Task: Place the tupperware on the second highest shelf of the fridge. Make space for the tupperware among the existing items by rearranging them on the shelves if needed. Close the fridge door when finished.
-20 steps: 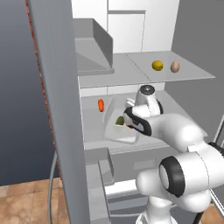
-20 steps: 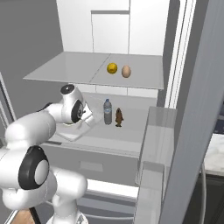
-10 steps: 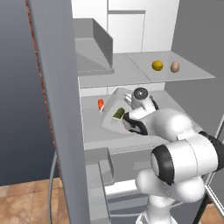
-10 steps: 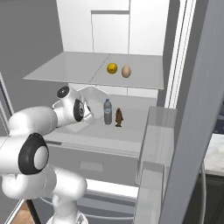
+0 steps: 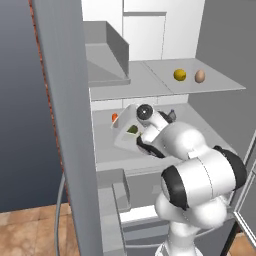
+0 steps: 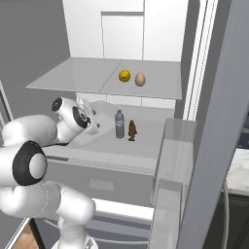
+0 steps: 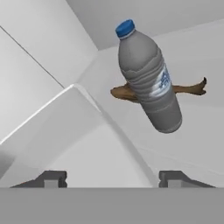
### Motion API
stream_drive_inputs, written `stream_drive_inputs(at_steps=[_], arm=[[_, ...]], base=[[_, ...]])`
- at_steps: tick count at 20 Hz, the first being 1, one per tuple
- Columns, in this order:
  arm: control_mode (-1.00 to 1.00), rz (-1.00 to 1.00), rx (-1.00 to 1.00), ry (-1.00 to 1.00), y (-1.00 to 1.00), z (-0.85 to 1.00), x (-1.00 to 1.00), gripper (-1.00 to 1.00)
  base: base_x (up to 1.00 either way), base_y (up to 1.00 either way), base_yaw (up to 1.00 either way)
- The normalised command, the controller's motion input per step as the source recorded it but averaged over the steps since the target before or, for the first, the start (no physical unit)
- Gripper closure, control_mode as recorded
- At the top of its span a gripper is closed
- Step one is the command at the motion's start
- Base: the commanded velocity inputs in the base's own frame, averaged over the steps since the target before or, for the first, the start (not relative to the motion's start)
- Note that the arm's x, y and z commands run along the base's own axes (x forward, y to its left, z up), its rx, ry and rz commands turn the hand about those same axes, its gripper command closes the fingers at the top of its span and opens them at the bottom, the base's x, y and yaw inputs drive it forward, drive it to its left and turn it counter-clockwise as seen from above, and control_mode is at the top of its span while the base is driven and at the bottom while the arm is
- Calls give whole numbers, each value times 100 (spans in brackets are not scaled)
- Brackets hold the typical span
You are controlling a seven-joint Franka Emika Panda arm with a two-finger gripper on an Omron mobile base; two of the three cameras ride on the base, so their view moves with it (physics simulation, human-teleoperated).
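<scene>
Fingertips [image 7: 51,177] of my gripper [image 7: 109,177] sit wide apart at the bottom of the hand view, with the tupperware's [image 7: 83,131] white wall rising between them; whether they actually press on it I cannot tell. From the left base view the tupperware [image 5: 126,131] hangs tilted at my gripper [image 5: 139,145], above the second highest shelf [image 5: 107,150] of the fridge [image 5: 210,40], green food showing inside it.

Counting: one yellow fruit [image 5: 180,75] and one tan egg [image 5: 200,76] lie side by side on the shelf above, egg at 3 o'clock of the fruit. One small red-orange piece [image 5: 114,117] lies at 10 o'clock of the tub. One water bottle [image 6: 119,124] stands upright, with one brown piece [image 6: 132,131] just beside it at 3 o'clock.

The right base view shows bottle and brown piece plainly; in the left base view my arm covers most of them. The hand view, rolled, shows the bottle [image 7: 148,78] slanting, the brown piece [image 7: 124,92] behind it.
</scene>
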Motion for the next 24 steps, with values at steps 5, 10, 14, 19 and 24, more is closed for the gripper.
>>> stream_drive_inputs(at_steps=[5,10,14,19,24], arm=[[-100,-6,0,-12,0,17,-53,-100],[-100,2,0,-7,-15,79,-75,-100],[-100,16,0,-3,-31,90,-89,-100],[-100,37,0,4,-26,74,-98,-100],[-100,42,0,27,-1,86,-51,-100]], base=[[0,0,0],[0,0,0],[0,0,0],[0,0,0],[0,0,0]])
